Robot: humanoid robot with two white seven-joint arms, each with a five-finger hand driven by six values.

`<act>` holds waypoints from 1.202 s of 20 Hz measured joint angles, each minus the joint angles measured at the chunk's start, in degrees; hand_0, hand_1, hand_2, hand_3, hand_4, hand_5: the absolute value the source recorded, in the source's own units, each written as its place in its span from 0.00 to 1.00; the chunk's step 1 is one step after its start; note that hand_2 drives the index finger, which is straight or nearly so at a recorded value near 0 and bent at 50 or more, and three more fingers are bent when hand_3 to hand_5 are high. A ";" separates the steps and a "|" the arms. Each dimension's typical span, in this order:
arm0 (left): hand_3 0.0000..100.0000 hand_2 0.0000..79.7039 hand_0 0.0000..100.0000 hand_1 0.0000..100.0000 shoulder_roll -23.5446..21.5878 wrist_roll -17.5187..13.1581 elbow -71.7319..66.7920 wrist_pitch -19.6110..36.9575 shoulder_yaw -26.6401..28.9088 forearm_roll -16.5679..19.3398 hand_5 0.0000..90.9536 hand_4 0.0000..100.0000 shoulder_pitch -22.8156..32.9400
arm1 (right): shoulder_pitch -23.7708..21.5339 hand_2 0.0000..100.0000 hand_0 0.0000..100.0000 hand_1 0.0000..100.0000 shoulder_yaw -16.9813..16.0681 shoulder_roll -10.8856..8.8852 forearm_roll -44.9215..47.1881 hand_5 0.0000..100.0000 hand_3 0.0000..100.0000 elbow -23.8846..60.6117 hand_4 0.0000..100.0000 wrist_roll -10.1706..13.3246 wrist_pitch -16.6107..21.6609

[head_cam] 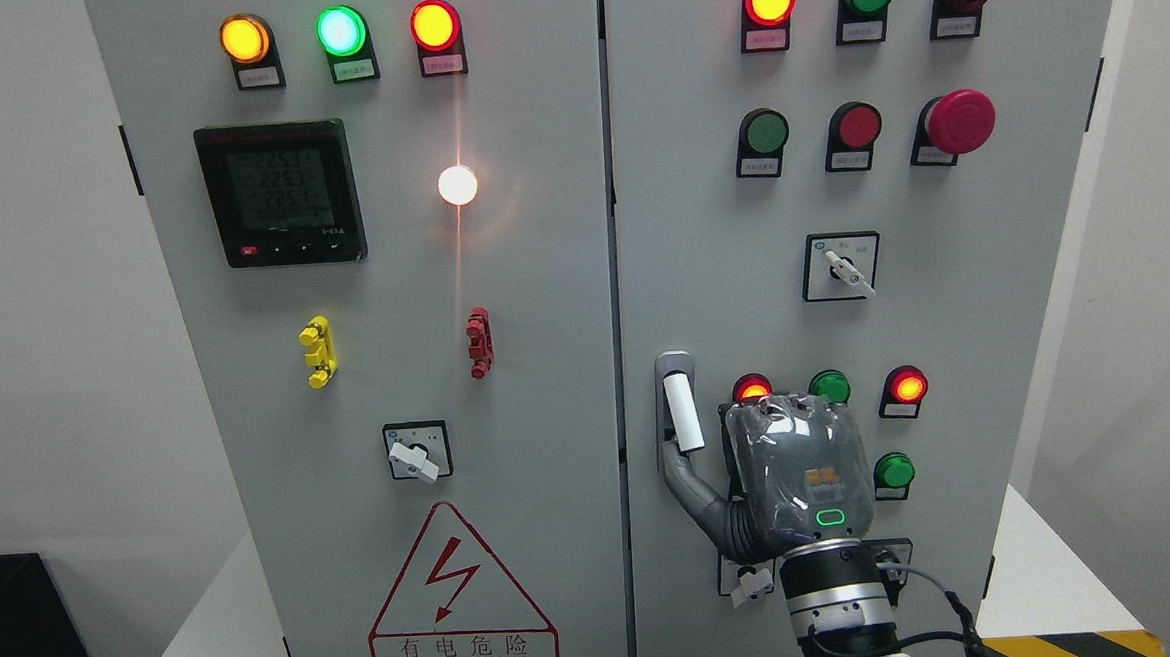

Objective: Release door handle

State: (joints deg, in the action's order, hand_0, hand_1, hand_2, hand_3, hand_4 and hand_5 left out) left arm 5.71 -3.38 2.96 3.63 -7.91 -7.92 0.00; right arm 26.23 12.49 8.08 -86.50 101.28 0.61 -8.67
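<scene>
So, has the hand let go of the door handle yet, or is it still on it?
Not fully. The right hand is raised in front of the right door, and its thumb reaches up to the lower end of the white door handle, apparently touching it; the fingers are hidden behind the palm. Both doors look closed. Left to do: pull the hand clear of the handle.

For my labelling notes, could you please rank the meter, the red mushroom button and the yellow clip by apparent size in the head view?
1. Meter, clearly largest.
2. Red mushroom button.
3. Yellow clip, narrowest, though about as tall as the button.
All sit on the same cabinet front, so nearness hardly distorts this.
</scene>
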 measured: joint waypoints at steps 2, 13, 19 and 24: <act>0.00 0.00 0.12 0.56 0.00 0.00 0.00 0.00 0.00 -0.01 0.00 0.00 0.00 | -0.01 0.92 0.47 0.27 -0.02 0.00 0.00 0.94 1.00 0.01 0.94 0.06 0.00; 0.00 0.00 0.12 0.56 0.00 0.00 0.00 0.00 0.00 -0.01 0.00 0.00 0.00 | -0.04 0.92 0.48 0.27 -0.32 0.03 0.02 0.94 1.00 0.12 0.94 0.22 0.06; 0.00 0.00 0.12 0.56 0.00 0.00 0.00 0.00 0.00 -0.01 0.00 0.00 0.00 | -0.07 0.91 0.48 0.27 -0.44 0.04 0.01 0.94 1.00 0.20 0.94 0.32 -0.11; 0.00 0.00 0.12 0.56 0.00 0.00 -0.01 0.00 0.00 -0.01 0.00 0.00 0.00 | -0.10 0.91 0.48 0.27 -0.52 0.06 0.02 0.94 1.00 0.30 0.94 0.36 -0.11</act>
State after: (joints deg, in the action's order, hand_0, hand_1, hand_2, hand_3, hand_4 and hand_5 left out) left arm 5.71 -3.38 2.96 3.63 -7.91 -7.94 0.00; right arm 26.13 11.97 8.14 -86.49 101.58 0.97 -8.78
